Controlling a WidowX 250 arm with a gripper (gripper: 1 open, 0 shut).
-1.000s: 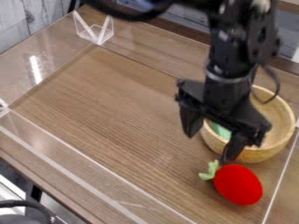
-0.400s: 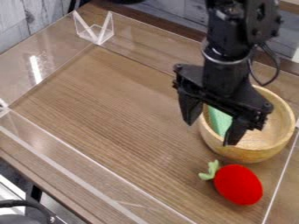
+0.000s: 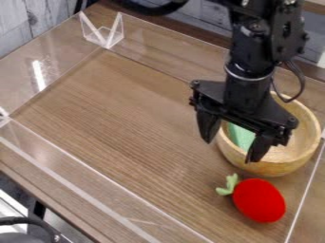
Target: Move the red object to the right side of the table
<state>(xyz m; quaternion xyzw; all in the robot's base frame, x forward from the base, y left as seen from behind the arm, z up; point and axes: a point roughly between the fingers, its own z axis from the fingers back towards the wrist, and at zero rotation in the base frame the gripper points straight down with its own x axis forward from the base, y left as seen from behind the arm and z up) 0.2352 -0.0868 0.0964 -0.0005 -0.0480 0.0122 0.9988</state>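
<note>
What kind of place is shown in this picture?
Probably a robot test bench or laboratory: a black robotic gripper hangs over a brown wood-grain tabletop, which holds a red plush strawberry-like toy and a round light wooden bowl.

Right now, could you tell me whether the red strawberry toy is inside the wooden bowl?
No, the red strawberry toy lies on the table, in front of the wooden bowl.

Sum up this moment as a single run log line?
gripper: open, over wooden bowl's near side | red toy: on table, beside bowl
</note>
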